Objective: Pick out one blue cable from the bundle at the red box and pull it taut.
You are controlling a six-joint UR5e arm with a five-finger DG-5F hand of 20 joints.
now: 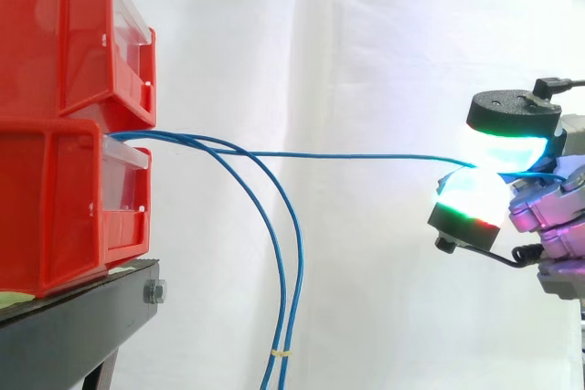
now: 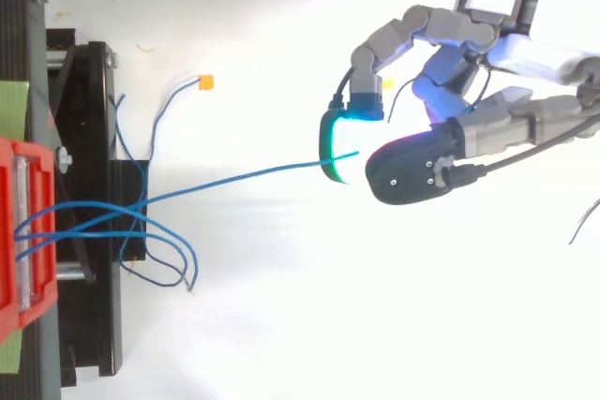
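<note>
The hand (image 1: 548, 216) pinches one thin blue cable (image 1: 347, 156) between two glowing fingertips (image 1: 475, 191), pressed together on it so it cannot slip. From there the cable runs nearly level and almost straight leftward to the lower red plastic box (image 1: 55, 207), close to taut. The other blue cables (image 1: 294, 262) droop slack below the box's front.
</note>
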